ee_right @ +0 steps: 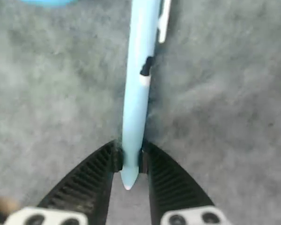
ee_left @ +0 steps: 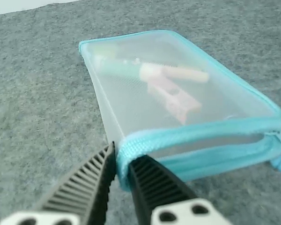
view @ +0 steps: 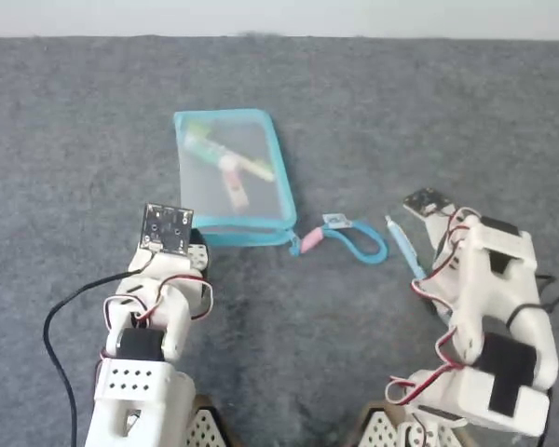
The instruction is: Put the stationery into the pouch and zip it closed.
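A translucent pouch (view: 228,172) with teal edging lies flat on the grey cloth, with a green marker (ee_left: 118,70) and a pink clip (ee_left: 174,97) inside it. My left gripper (ee_left: 121,158) is shut on the pouch's (ee_left: 131,110) teal zipper corner nearest the arm; in the high view that gripper (view: 201,245) sits at the pouch's near left corner. A light blue pen (ee_right: 137,93) lies on the cloth right of the pouch, and my right gripper (ee_right: 129,155) is shut on its near end. In the high view the pen (view: 402,244) points away from the right gripper (view: 428,280).
A teal strap loop (view: 361,242) with a pink tab (view: 309,244) trails from the pouch's near right corner, between pouch and pen. Grey cloth (view: 93,112) covers the table up to a pale wall at the back. A black cable (view: 58,335) curves beside the left arm.
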Tool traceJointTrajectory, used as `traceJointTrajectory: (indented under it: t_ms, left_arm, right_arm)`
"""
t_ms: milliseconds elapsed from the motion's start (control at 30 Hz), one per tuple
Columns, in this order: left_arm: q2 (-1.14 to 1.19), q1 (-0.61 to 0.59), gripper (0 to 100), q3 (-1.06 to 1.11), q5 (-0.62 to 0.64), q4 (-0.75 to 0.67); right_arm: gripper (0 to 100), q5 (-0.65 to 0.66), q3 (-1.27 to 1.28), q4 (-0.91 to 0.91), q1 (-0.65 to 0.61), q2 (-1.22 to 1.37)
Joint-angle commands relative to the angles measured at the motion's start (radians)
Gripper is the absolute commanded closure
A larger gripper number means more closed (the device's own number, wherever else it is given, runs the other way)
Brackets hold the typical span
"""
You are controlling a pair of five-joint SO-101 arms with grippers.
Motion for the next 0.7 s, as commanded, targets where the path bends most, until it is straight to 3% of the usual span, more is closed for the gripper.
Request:
traceJointTrajectory:
  t_ms: [0, 233, 467, 667]
  left_arm:
    - [-0.018, -0.009, 99, -0.010, 0.009, -0.003]
    - [-0.018, -0.003, 99, -0.013, 0.009, -0.005]
    - [-0.020, -0.009, 99, -0.013, 0.009, -0.005]
    - [-0.020, -0.008, 99, -0.024, 0.011, -0.005]
  right_arm:
    - [99.1, 0.003, -0.055, 0.127, 0.031, -0.179]
    - [99.1, -0.069, -0.058, 0.372, -0.071, -0.584]
    - [99.1, -0.265, -0.097, 0.590, -0.475, -0.858]
    - [99.1, -0.370, -0.173, 0.661, -0.792, -0.862]
